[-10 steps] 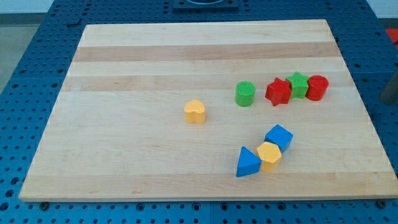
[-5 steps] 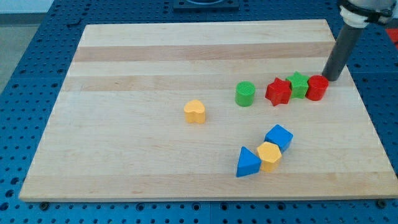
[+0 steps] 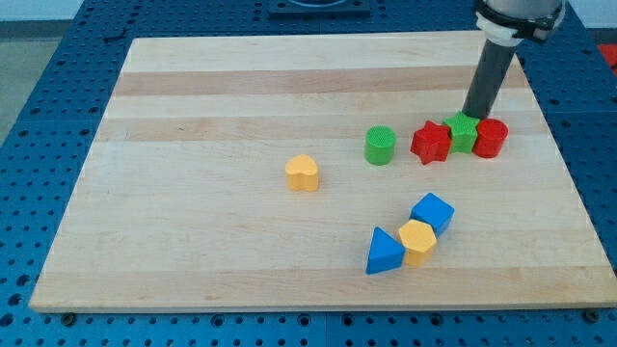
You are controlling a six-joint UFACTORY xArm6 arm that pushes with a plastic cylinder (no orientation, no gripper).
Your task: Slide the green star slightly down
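Note:
The green star [image 3: 464,134] sits on the wooden board's right side, wedged between a red star [image 3: 431,143] on its left and a red cylinder [image 3: 491,138] on its right. My tip [image 3: 469,116] stands right at the green star's top edge, touching or nearly touching it. The dark rod rises from there toward the view's top right.
A green cylinder [image 3: 380,146] stands left of the red star. A yellow block [image 3: 303,173] lies near the board's middle. Below, a blue block [image 3: 432,212], a yellow hexagon [image 3: 417,241] and a blue triangle [image 3: 384,253] cluster together. The board's right edge [image 3: 557,154] is close.
My rod came in from the view's right and moved left, from beside the red cylinder's top right to just above the green star. The blocks have not visibly moved.

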